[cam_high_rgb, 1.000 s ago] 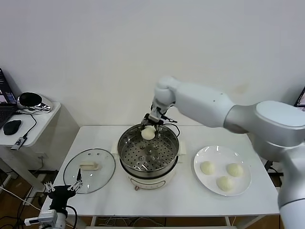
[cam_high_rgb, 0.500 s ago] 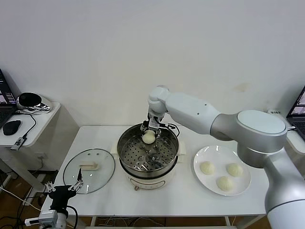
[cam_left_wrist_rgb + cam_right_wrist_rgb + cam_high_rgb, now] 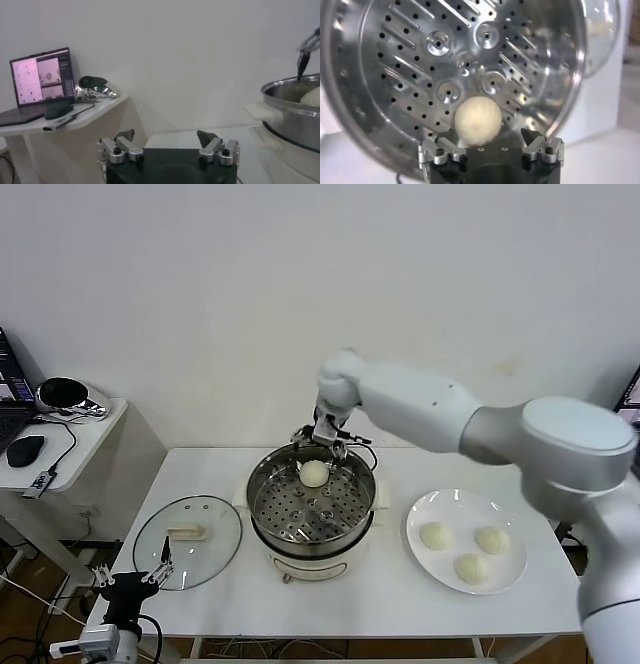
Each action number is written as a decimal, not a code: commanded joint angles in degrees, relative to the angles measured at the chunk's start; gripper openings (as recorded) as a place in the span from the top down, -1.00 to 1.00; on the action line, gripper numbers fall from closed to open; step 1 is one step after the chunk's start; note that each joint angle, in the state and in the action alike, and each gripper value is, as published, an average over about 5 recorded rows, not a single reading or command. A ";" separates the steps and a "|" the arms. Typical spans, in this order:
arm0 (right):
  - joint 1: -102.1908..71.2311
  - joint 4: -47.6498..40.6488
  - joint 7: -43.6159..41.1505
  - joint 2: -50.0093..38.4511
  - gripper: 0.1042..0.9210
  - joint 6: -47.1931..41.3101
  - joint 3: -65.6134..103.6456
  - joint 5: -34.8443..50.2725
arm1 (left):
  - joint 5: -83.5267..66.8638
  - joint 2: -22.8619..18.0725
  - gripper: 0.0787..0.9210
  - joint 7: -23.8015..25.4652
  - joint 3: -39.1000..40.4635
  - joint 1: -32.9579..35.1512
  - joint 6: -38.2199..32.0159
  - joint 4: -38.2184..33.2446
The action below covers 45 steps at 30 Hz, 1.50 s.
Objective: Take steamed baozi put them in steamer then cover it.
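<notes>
Right tool (image 3: 321, 439) spread wide, above far rim of steamer (image 3: 262, 502); one baozi (image 3: 314, 473) lies free on perforated tray just below it. Left tool (image 3: 130, 579) spread, parked high by table's front-left corner.

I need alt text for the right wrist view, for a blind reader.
One cream-white baozi lies on the perforated tray of the steel steamer. The right pincer hangs open just above it, not touching.

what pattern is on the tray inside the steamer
Shiny steel tray with rows of small round holes, slots and pressed rings, clearest in the right wrist view.
</notes>
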 commanded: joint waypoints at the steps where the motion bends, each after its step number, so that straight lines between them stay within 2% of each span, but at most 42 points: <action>1: 8.49 14.15 -4.19 -11.76 -0.76 -20.59 -4.35 15.48 | -0.53 0.12 -0.77 -1.04 0.33 -0.03 4.60 -2.38; 5: 11.08 23.72 -3.61 -21.18 -0.76 -32.67 -5.98 19.50 | -0.63 0.38 -0.77 -1.55 0.56 -0.44 6.63 -3.54; 9: 11.87 30.81 -2.73 -29.90 -0.76 -40.24 -6.94 20.39 | -0.20 0.72 -0.77 -1.58 0.83 -0.54 7.20 -3.98; 15: 8.75 34.39 -1.56 -42.01 -0.76 -43.65 -7.71 16.42 | 0.44 1.15 -0.77 -1.61 1.26 -0.47 7.20 -4.28; 21: 0.19 34.07 0.21 -46.77 -0.76 -42.94 -4.99 11.08 | 0.52 1.33 -0.77 -1.93 0.96 -0.19 7.16 -4.90; 31: -22.31 27.18 1.59 -45.30 -0.76 -39.92 11.07 3.19 | 0.84 0.46 -0.77 -1.98 0.93 -0.32 7.11 -4.62; 37: -30.89 19.31 2.89 -39.23 -0.76 -36.11 17.81 -1.64 | 0.98 0.35 -0.77 -1.89 0.16 0.04 7.11 -4.75; 45: -34.14 14.23 4.15 -31.79 -0.76 -34.78 20.59 -2.38 | 1.03 0.18 -0.77 -1.90 -0.90 0.47 7.09 -4.91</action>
